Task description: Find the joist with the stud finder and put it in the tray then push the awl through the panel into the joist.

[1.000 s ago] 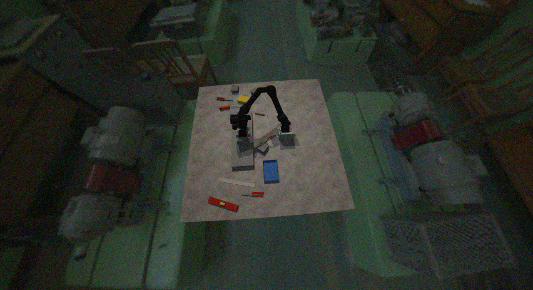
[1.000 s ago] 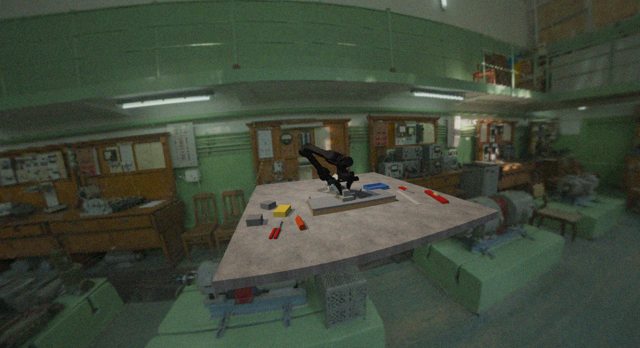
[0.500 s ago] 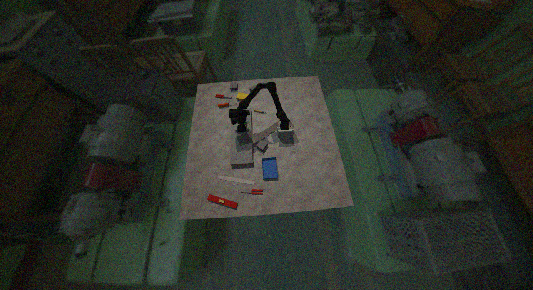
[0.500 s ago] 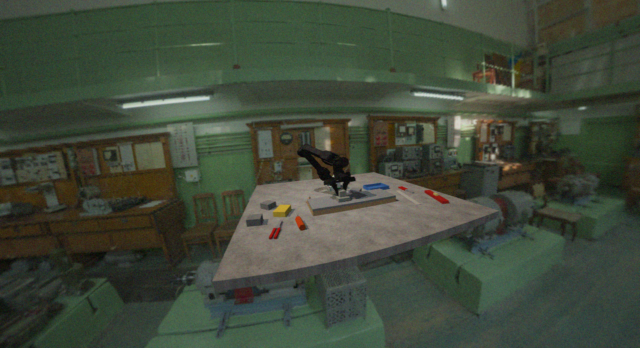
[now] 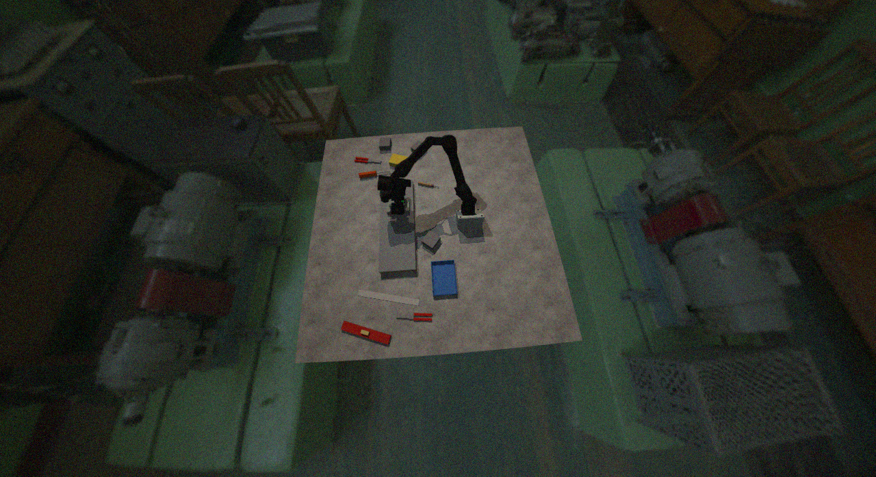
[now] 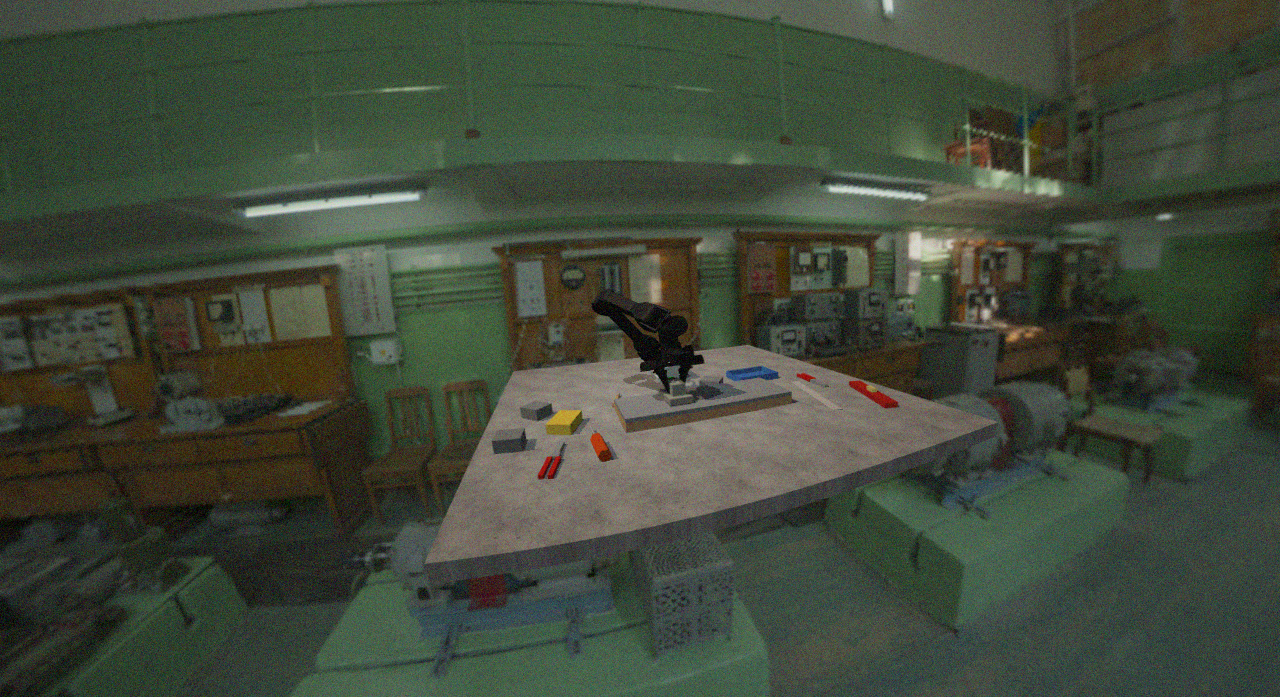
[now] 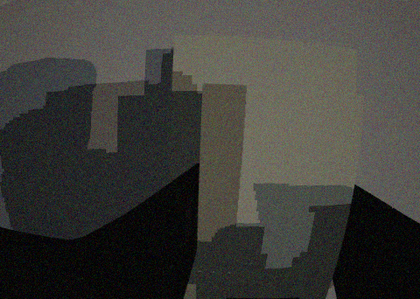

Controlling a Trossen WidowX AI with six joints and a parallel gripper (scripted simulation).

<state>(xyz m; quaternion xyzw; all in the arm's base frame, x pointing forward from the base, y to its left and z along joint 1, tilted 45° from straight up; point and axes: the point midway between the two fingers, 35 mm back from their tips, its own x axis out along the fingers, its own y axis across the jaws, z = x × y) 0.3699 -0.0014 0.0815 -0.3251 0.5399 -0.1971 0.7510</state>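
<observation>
The stud finder (image 5: 399,217) (image 6: 681,392) (image 7: 280,128) is a pale grey block, low over or on the floor panel (image 5: 397,259) (image 6: 707,408), a flat grey slab with a tan edge. The blue tray (image 5: 443,279) (image 6: 751,373) lies flat beside it. The awl (image 5: 426,185), seemingly the small orange-handled tool, lies near the panel.

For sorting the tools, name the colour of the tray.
Blue, clearest in the top view.
</observation>
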